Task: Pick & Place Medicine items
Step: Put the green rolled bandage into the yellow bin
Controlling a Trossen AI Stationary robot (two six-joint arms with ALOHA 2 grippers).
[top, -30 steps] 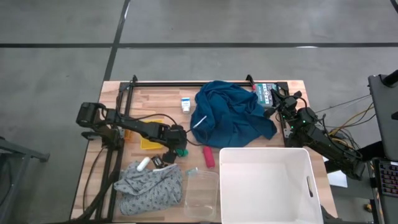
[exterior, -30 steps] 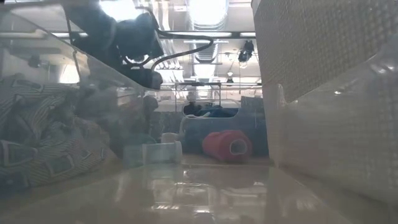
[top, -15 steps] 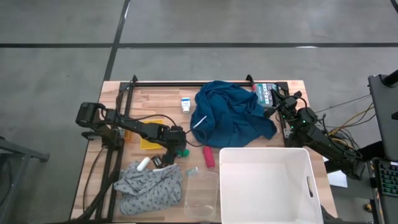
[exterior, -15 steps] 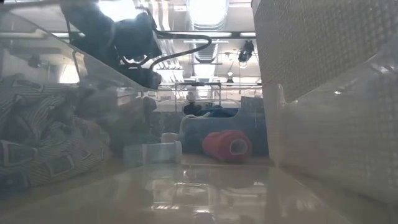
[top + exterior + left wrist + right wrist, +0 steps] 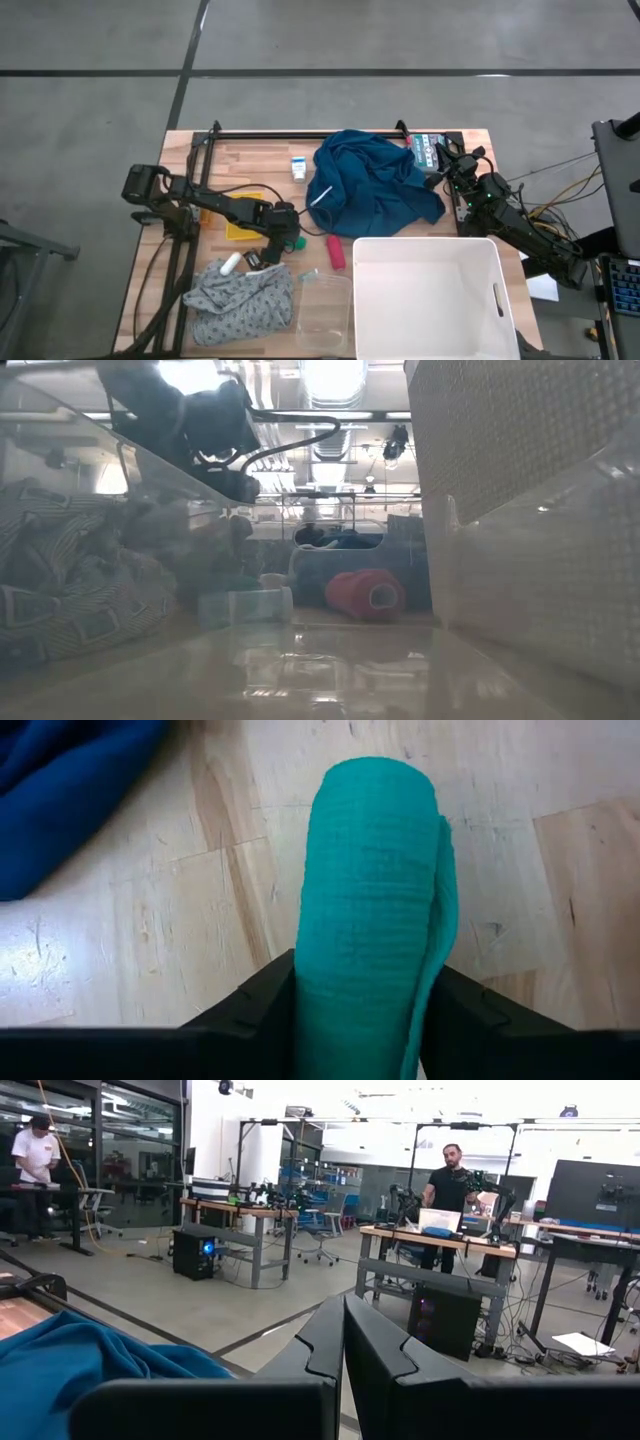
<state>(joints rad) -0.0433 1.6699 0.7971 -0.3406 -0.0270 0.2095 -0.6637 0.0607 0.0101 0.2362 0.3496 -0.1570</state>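
The left pincer (image 5: 365, 1020) has narrowed over the last second and now pinches a teal bandage roll (image 5: 375, 890) between its fingers, low on the bench (image 5: 150, 920). This means the pick is nearly secured. The right pincer (image 5: 343, 1350) waits pressed together beside the blue cloth (image 5: 90, 1355).

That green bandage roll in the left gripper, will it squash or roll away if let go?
The green bandage roll looks like soft woven wrap, so it probably gives under the left gripper. Being cylindrical, it may roll on the bare wooden table. Its loose edge could unwind.
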